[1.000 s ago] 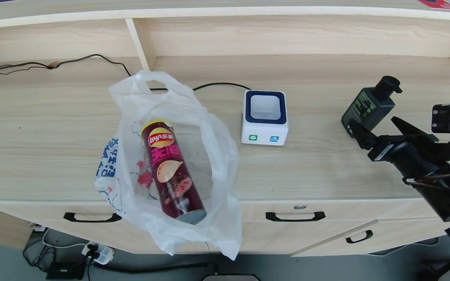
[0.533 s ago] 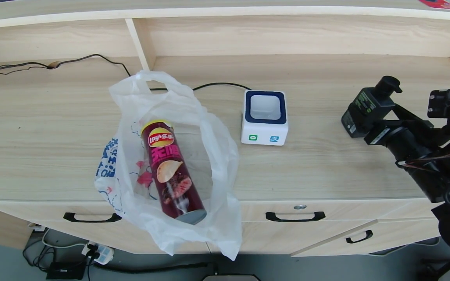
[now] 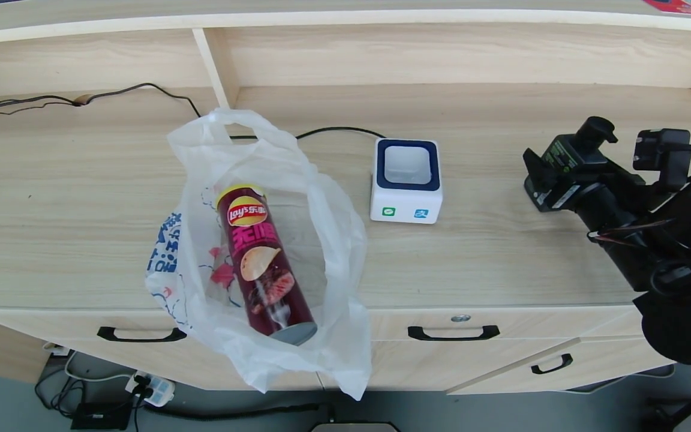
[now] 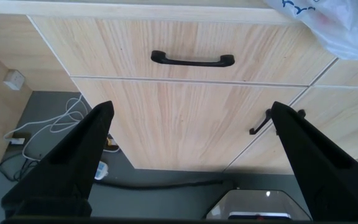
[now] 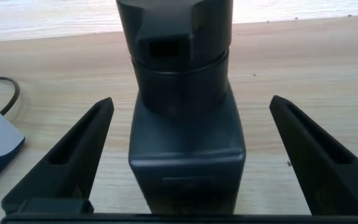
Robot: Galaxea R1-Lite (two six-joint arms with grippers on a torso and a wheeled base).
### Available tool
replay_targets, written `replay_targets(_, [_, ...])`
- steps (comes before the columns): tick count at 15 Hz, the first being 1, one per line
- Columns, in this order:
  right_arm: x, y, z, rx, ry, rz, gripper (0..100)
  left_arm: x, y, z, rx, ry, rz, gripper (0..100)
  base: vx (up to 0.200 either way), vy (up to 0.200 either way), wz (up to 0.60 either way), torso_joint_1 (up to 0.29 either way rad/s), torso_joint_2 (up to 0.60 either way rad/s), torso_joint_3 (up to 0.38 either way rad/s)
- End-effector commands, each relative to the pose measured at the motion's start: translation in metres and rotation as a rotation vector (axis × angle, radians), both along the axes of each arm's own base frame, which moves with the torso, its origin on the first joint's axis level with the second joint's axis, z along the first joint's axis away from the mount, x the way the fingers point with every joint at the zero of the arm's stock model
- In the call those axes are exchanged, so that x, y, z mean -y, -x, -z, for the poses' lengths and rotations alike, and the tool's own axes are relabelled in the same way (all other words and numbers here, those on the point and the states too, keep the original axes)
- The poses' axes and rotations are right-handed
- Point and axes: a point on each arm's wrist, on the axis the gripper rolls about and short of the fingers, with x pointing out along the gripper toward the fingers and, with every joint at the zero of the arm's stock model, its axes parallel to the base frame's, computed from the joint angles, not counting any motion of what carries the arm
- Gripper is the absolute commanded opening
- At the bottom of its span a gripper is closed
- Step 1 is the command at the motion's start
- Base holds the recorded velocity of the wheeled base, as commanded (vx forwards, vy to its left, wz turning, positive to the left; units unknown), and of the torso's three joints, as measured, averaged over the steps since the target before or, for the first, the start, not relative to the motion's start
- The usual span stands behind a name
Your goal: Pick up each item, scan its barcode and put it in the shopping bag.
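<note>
**A:** Where was the left gripper (image 4: pixel 191 106)?

**B:** Low, facing the drawers (image 4: pixel 185 118), fingers spread, holding nothing.

**A:** And on the counter (image 3: pixel 69 210)?

**B:** At lower centre the bag (image 3: pixel 333 252) hung over the front edge, with 1 can (image 3: pixel 261 258) lying inside it. Beyond it, right of centre, sat the scanner (image 3: pixel 406 180), apart from the bag.

**A:** The bottle (image 3: pixel 564 153)?

**B:** At the right edge, between the right gripper's (image 5: pixel 191 102) 2 spread fingers. I couldn't tell whether they touched it. Cables (image 3: pixel 135 90) ran along the back, upper left.

Chip can (image 3: pixel 264 264) maroon, yellow-lidded; bag (image 3: pixel 261 150) white, blue-printed; scanner (image 3: pixel 406 180) white, navy-rimmed; bottle (image 3: pixel 561 157) seemingly dark grey.
</note>
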Motion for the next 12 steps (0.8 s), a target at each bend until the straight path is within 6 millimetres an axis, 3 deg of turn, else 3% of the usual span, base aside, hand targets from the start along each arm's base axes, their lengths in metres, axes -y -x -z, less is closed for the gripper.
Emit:
replay_targets(1, [-0.001,-0.007,0.004,-0.005,-0.001,0.001,100,0.0,0.0,0.0,0.001,0.0,0.0,100,0.0,0.0,0.0,0.0,0.0,0.0])
replay_targets(2, [-0.001,-0.008,0.005,-0.009,0.0,0.001,100,0.0,0.0,0.0,-0.001,0.0,0.0,100,0.0,0.0,0.0,0.0,0.0,0.0])
replay_targets(3, [-0.001,-0.009,0.005,-0.007,0.001,0.001,0,0.0,0.0,0.0,-0.001,0.0,0.0,100,0.0,0.0,0.0,0.0,0.0,0.0])
replay_targets(9, [-0.002,-0.007,0.003,-0.001,0.003,0.0,0,0.0,0.0,0.0,-0.002,0.002,0.0,100,0.0,0.0,0.0,0.0,0.0,0.0])
replay_targets(12, [-0.008,0.002,-0.008,0.028,-0.012,-0.031,0,0.0,0.0,0.0,-0.002,0.002,0.0,100,0.0,0.0,0.0,0.0,0.0,0.0])
